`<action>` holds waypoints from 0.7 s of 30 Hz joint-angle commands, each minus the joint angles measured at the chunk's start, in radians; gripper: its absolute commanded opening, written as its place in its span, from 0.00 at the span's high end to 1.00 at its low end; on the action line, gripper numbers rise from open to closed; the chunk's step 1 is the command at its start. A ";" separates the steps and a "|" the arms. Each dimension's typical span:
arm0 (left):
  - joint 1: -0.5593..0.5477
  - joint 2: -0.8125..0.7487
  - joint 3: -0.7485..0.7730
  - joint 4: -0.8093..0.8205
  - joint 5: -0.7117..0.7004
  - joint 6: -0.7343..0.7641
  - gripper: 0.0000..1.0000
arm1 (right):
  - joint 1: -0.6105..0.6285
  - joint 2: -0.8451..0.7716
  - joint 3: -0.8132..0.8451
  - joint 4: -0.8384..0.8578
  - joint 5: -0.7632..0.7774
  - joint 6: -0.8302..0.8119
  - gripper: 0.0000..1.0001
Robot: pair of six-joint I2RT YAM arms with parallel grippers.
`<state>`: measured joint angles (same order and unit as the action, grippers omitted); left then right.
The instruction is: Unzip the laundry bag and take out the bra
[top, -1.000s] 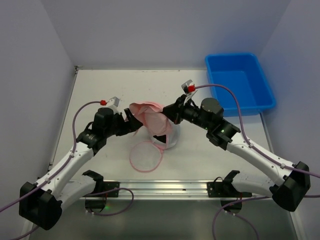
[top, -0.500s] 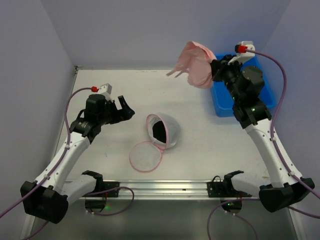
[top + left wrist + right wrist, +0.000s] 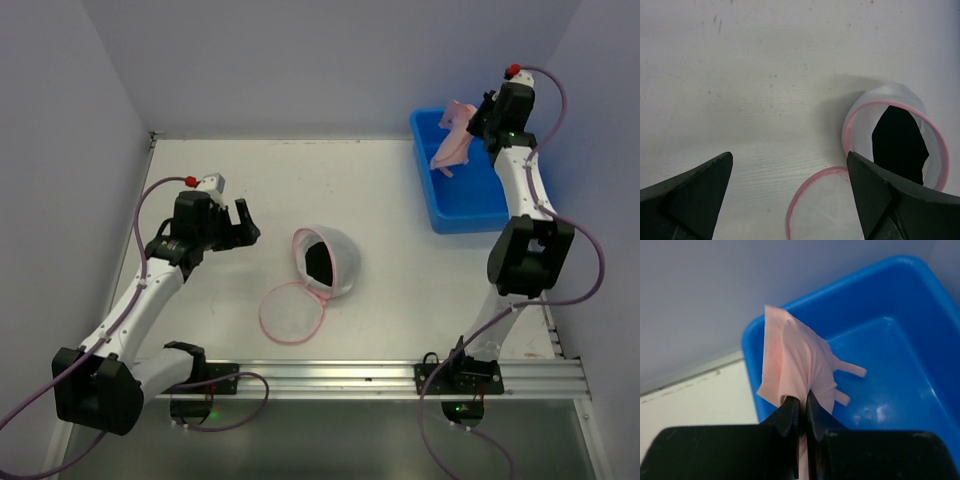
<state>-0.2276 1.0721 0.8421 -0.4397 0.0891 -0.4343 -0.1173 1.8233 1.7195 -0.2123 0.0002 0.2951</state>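
Table (image 3: pixel 400 180): open room on all sides of bag. Bin (image 3: pixel 478 195) at far right corner. Bag (image 3: pixel 338 262) mid-table, unzipped, gaping. Bra (image 3: pixel 800 362) hangs over bin's far-left part, long axis vertical, straight drop available. Right gripper (image 3: pixel 802 407) pinches bra, jaws nearly closed. Left gripper (image 3: pixel 243 220) spread wide, holds nothing, left of bag.

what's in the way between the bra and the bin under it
Nothing visible. The bra hangs pinched in the right tool over the bin, towards its left side. The part of the bin floor that shows is bare.
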 commanded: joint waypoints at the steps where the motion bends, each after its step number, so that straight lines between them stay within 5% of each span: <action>1: 0.051 0.031 -0.017 0.053 0.057 0.052 0.00 | -0.025 0.144 0.211 -0.125 0.062 -0.006 1.00; 7: 0.102 0.035 -0.046 0.071 0.110 0.049 0.00 | -0.025 0.316 0.348 -0.205 0.432 -0.033 1.00; 10: 0.122 0.042 -0.054 0.073 0.110 0.048 0.00 | -0.024 0.344 0.364 -0.199 0.457 -0.045 1.00; 14: 0.140 0.057 -0.057 0.073 0.130 0.042 0.00 | -0.002 0.355 0.325 -0.121 0.290 -0.118 0.52; 21: 0.152 0.051 -0.067 0.070 0.138 0.037 0.00 | 0.059 0.312 0.319 -0.104 0.008 -0.212 0.21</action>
<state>-0.0853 1.1374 0.7868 -0.4053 0.1982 -0.4152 -0.0948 2.1868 2.0155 -0.3698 0.1581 0.1493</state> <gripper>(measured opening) 0.997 0.768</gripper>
